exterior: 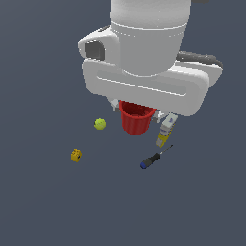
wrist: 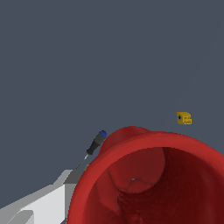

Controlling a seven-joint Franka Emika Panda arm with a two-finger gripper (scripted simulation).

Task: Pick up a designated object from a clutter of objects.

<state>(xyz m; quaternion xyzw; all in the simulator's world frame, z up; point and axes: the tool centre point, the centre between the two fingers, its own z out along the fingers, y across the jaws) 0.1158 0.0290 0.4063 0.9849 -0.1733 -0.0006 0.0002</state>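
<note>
- The arm hangs straight down over the clutter, its wrist filling the upper exterior view.
- The gripper is mostly hidden behind the wrist; I cannot tell its opening.
- One red cup is held off the ground between the gripper's fingers, mouth up.
- One box, one screwdriver, one ball, one block lie around it.

- Cup: bright red
- Ball: yellow-green
- Block: orange-yellow
- Box: white and yellow
- Screwdriver: black handle, blue end
- Arm: white
- Ground: dark grey-blue
</note>
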